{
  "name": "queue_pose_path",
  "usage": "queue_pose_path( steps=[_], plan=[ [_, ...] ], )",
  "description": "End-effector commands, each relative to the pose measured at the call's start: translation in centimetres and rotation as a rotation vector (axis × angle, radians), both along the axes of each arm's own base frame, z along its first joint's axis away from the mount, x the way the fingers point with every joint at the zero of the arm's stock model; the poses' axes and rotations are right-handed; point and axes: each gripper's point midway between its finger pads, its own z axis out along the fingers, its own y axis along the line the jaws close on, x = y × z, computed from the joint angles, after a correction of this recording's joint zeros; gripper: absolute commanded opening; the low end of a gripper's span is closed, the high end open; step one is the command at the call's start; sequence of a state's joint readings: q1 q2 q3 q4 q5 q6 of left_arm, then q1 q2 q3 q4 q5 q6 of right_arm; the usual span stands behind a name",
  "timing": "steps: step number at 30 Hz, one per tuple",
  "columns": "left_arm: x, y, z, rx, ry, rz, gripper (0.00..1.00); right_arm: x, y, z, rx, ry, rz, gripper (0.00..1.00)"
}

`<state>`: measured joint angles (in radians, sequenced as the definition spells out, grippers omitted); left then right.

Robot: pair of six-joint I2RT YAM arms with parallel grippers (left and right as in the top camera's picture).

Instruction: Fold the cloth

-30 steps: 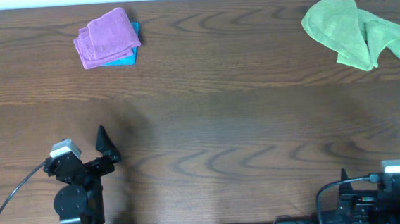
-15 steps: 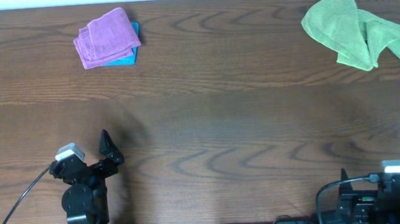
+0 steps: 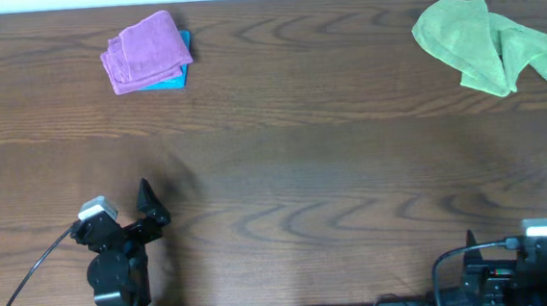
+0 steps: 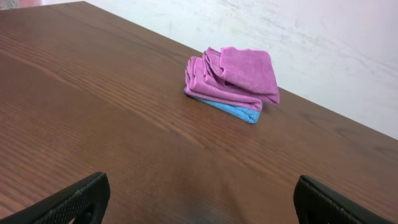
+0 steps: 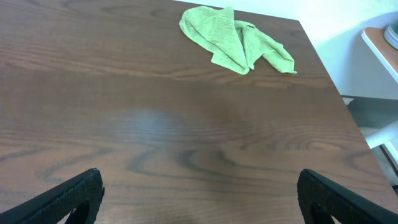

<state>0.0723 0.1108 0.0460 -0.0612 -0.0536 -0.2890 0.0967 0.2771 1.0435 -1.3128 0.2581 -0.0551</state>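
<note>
The cloth [image 3: 147, 50], purple-magenta, lies folded in a slightly rumpled bundle at the far left of the table. It rests on a blue cloth [image 3: 170, 80] whose edge peeks out beneath it. In the left wrist view the cloth [image 4: 233, 76] sits well ahead of my left gripper [image 4: 199, 205], which is open with bare wood between its fingers. Seen from overhead, my left gripper [image 3: 150, 206] stands near the table's front left. My right gripper [image 5: 199, 199] is open too, parked at the front right with nothing in it.
A lime-green cloth [image 3: 490, 41] lies crumpled at the far right and shows as well in the right wrist view [image 5: 236, 38]. The table's right edge [image 5: 329, 74] runs just beyond it. A pale wall [image 4: 323, 43] stands behind the far edge.
My left arm has lowered slightly toward the table. The cloths and the right arm have not moved.
</note>
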Motion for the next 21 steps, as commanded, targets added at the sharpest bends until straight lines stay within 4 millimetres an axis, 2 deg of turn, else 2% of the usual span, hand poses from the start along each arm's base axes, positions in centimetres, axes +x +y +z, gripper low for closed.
queue_pose_path(
  steps=[1,6,21],
  plan=[
    [-0.22,0.47,-1.96,-0.001,0.039,0.026,0.95,-0.05,0.17,0.06,0.012,-0.008,0.01,0.99],
    [-0.2,0.34,-1.63,0.051,0.034,0.006,0.95,-0.05,0.17,0.06,0.012,-0.008,0.01,0.99],
    [-0.2,0.34,-1.48,0.052,0.028,0.006,0.95,-0.05,0.17,0.06,0.012,-0.008,0.01,0.99]
  ],
)
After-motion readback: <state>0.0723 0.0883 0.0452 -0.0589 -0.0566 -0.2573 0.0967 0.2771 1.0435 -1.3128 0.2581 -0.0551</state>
